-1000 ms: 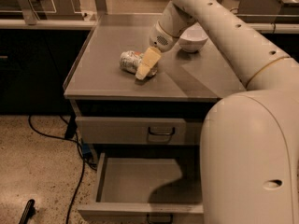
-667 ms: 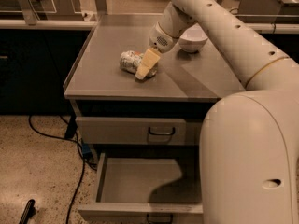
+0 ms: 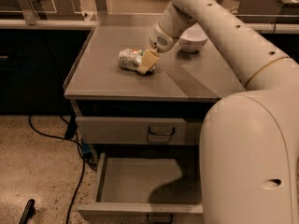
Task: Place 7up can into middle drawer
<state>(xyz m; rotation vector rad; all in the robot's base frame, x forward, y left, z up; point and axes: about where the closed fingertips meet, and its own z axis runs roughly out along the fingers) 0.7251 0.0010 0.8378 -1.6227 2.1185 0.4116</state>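
1. Grey counter [image 3: 107,80] tops a cabinet standing on a speckled floor [image 3: 32,171], with a dark cable [image 3: 51,135] trailing past its left side.
2. The 7up can [image 3: 129,59] lies on its side near the middle of the counter, somewhat closer to the left edge than to the right.
3. The gripper [image 3: 145,65] is down at the can's right end, touching it; whether it is clamped on the can or loose, I cannot tell.
4. A white bowl [image 3: 193,38] sits upright towards the back right corner, just behind the robot's arm [image 3: 224,27].
5. Below the front edge, the upper drawer [image 3: 126,130] is closed.
6. The middle drawer [image 3: 135,181] beneath it is pulled out, its flat floor partly in shadow.
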